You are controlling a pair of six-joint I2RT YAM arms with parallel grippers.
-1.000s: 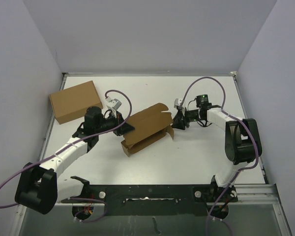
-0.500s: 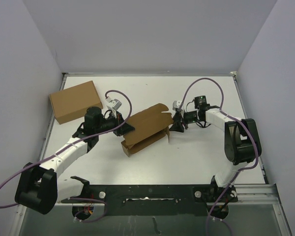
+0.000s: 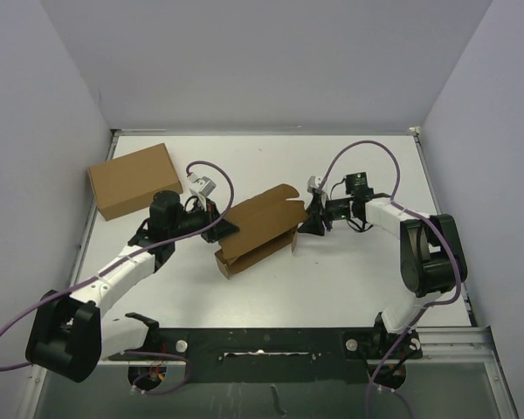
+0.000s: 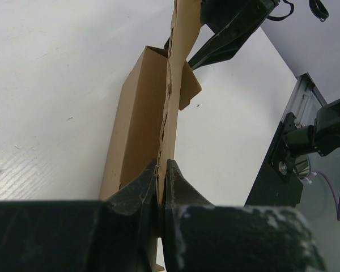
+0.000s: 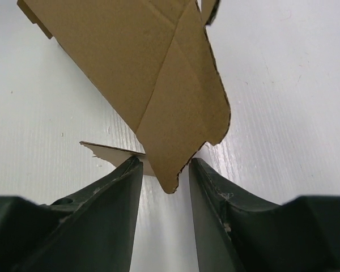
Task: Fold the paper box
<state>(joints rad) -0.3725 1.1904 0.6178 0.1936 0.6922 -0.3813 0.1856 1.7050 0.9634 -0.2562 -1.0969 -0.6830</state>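
The paper box (image 3: 255,229) lies mid-surface (image 3: 349,271), its lid (image 4: 171,85) pinched tight in the left fingers (image 4: 184,192). The right fingers (image 5: 119,187) have moved in and widened, now loosely straddling the side flap (image 5: 187,130), so tucking it looks next

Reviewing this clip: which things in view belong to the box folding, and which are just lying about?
In the job: paper box, left claw clamped on one panel, right claw open around a flap tip.
Lying about: larger plain cardboard box, far left, untouched.
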